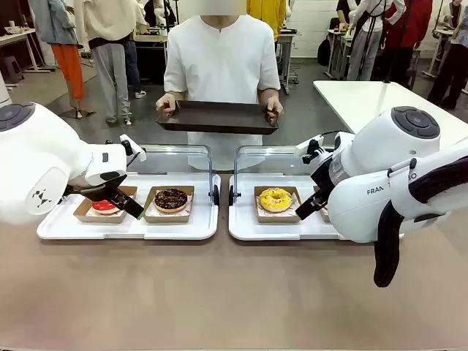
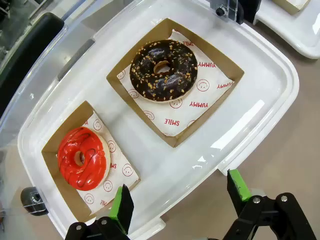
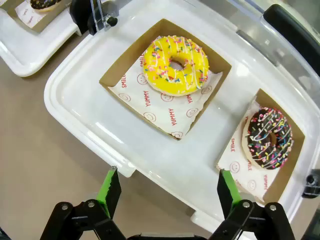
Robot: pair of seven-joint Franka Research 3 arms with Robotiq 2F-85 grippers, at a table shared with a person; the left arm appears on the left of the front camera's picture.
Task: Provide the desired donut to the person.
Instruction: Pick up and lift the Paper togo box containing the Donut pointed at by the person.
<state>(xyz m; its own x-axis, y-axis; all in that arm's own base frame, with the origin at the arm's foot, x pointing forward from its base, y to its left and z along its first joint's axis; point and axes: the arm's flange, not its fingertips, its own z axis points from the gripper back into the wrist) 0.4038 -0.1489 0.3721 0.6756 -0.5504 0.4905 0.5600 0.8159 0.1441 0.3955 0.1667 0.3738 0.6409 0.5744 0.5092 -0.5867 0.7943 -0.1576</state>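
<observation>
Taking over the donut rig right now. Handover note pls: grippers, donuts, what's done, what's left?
Left gripper: open, empty, over left tray near edge.
Right gripper: open, empty, over right tray near edge.
Left tray: red donut, chocolate nut donut, boxed. Right tray: yellow donut, chocolate sprinkle donut, boxed.
Person holds dark tray at far side.
Done: nothing picked. Left: pick wanted donut (which one unclear), hand over.

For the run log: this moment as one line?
left hand: open, empty, near red donut | right hand: open, empty, near yellow donut | person: holding dark tray
</observation>
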